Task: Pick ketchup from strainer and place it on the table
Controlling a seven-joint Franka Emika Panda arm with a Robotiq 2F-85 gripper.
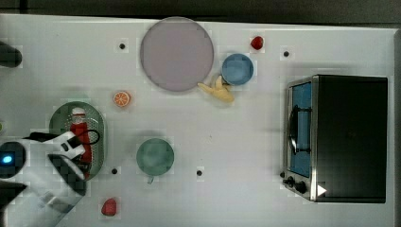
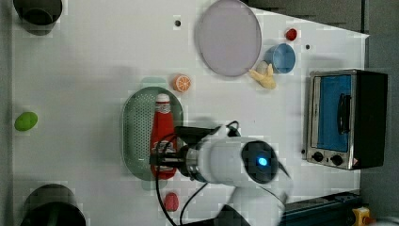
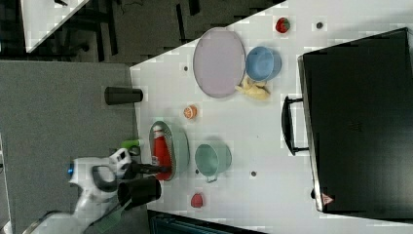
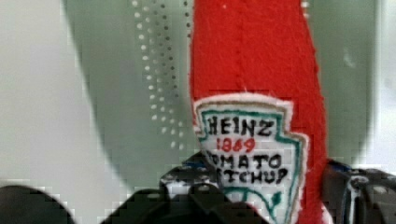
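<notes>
The ketchup bottle (image 2: pixel 163 134) was bright red with a white cap, and its white label (image 4: pixel 250 156), edged in teal, carried black and red lettering. The strainer (image 2: pixel 136 134) was pale green, its bottom dotted with small holes. The table (image 1: pixel 227 137) was white with scattered black dots. A lilac plate (image 1: pixel 177 53), a blue bowl (image 1: pixel 237 69), a teal mug (image 1: pixel 155 157), an orange slice (image 1: pixel 121 99), red strawberries (image 1: pixel 109 207) and a lime-green fruit (image 2: pixel 26 121) lay about.

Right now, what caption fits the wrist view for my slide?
Gripper shut on the ketchup, lifting it out of the pale green strainer.
</notes>
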